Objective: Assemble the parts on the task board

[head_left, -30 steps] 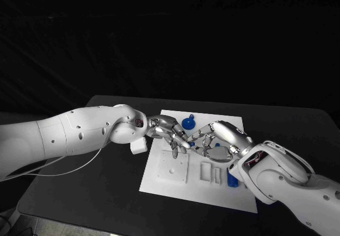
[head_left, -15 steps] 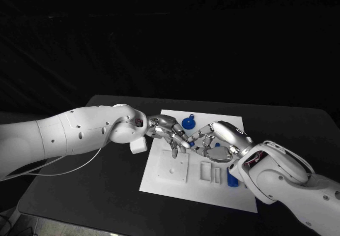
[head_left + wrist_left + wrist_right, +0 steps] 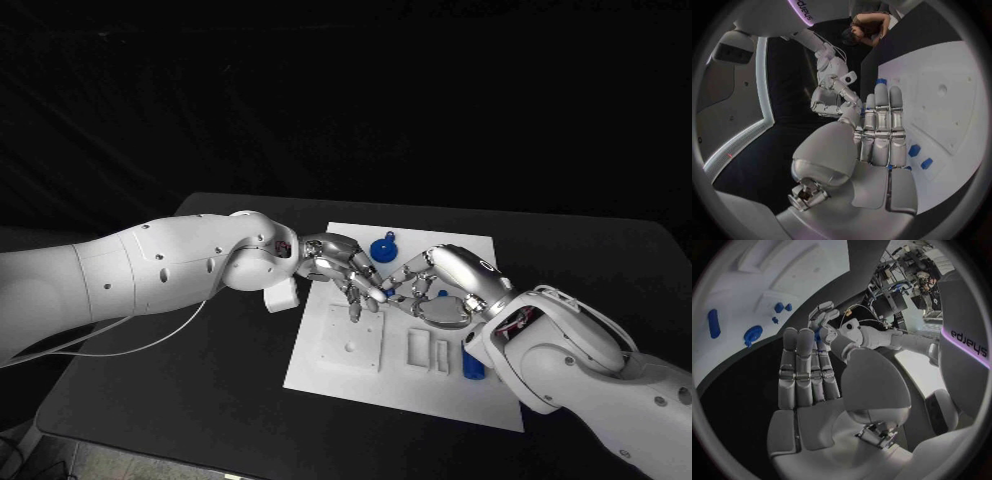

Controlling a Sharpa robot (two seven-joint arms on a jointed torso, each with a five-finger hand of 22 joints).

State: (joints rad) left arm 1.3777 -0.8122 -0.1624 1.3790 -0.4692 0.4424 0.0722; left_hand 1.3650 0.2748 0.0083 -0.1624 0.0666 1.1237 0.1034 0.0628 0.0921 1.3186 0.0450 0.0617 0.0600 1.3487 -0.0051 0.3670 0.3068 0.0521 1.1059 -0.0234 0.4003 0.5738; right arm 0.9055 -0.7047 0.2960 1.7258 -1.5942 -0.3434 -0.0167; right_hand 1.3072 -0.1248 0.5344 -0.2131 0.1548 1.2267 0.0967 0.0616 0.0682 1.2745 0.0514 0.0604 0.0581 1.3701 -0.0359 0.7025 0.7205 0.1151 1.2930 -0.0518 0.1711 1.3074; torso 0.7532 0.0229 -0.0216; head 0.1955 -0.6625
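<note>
The white task board (image 3: 378, 375) lies in the middle of the table. Both hands hover over its far half with their fingertips meeting. My left hand (image 3: 340, 266) pinches a small blue part (image 3: 818, 334) at its fingertips. My right hand (image 3: 444, 284) reaches in from the other side, fingers curled in, right beside that part; whether it touches the part is hidden. A blue knob-shaped part (image 3: 384, 248) stands at the board's far edge. A blue cylinder (image 3: 473, 366) lies by my right wrist. Small blue parts (image 3: 914, 150) sit on the board (image 3: 942, 95).
The board has a raised block with holes (image 3: 351, 340) and slotted recesses (image 3: 418, 350) on its near half. Bare black table (image 3: 188, 390) surrounds the board on every side. A white cable (image 3: 130, 345) hangs from my left arm.
Nothing has visibly moved.
</note>
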